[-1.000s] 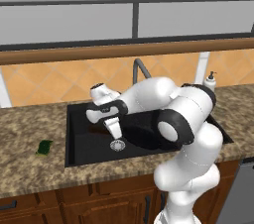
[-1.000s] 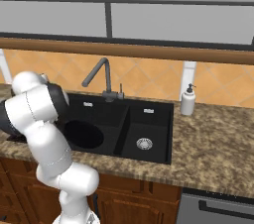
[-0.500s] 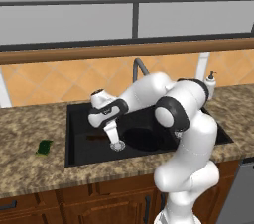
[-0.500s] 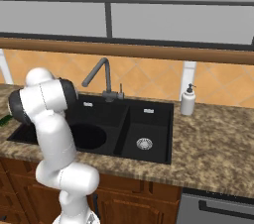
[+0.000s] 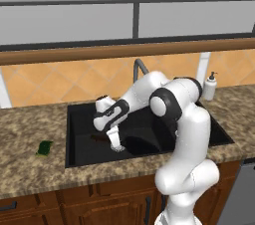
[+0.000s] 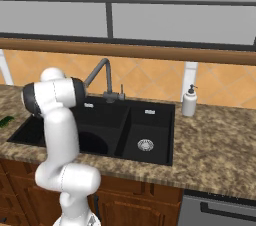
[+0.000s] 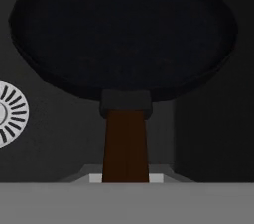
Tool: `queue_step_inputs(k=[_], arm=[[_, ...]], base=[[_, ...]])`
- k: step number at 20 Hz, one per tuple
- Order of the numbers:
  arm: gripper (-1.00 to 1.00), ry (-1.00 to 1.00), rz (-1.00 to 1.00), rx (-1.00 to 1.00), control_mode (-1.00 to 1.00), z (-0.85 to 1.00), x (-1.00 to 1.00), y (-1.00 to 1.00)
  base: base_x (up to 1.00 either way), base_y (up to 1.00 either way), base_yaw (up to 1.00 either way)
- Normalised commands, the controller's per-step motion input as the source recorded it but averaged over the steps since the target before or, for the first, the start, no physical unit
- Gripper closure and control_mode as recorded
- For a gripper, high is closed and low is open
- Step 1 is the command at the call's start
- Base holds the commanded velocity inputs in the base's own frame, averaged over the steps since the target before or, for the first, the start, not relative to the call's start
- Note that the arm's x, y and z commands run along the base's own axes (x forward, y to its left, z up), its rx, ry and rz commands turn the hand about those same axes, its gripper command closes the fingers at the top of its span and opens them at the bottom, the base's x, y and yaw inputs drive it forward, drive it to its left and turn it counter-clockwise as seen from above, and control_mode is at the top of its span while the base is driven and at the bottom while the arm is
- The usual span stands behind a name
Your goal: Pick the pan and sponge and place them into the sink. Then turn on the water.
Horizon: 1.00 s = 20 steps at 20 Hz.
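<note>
The black pan hangs low in the large basin of the black sink, with its dark-brown handle pointing back at my hand. My gripper is shut on that handle, down inside the basin. From the right, the pan shows as a dark disc in the sink behind my arm. A silver drain lies beside the pan. The green sponge lies flat on the counter left of the sink, also seen as a sponge at the picture's edge. Water is out of view.
The grey gooseneck faucet stands behind the basins, faucet arching over the large one. A white soap dispenser sits on the granite counter at the back right. The smaller basin holds a round drain.
My arm has swung down and toward the front of the large basin, carrying the pan lower. The gripper has stayed shut on the handle. The sponge has not moved.
</note>
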Motion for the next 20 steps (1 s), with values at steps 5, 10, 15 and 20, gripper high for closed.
queue_step_inputs(k=[5, 10, 15, 20], arm=[[1.00, -0.02, -0.09, 0.00, -1.00, -0.46, 0.29, 0.01], [1.00, -0.02, -0.08, 0.00, -1.00, -0.45, 0.31, 0.03], [1.00, -0.07, -0.07, 0.00, -1.00, -0.54, 0.39, 0.18], [1.00, -0.07, -0.07, 0.00, -1.00, -0.51, 0.38, 0.29]], base=[[0.00, 0.00, 0.00], [0.00, 0.00, 0.00], [0.00, 0.00, 0.00], [0.00, 0.00, 0.00]])
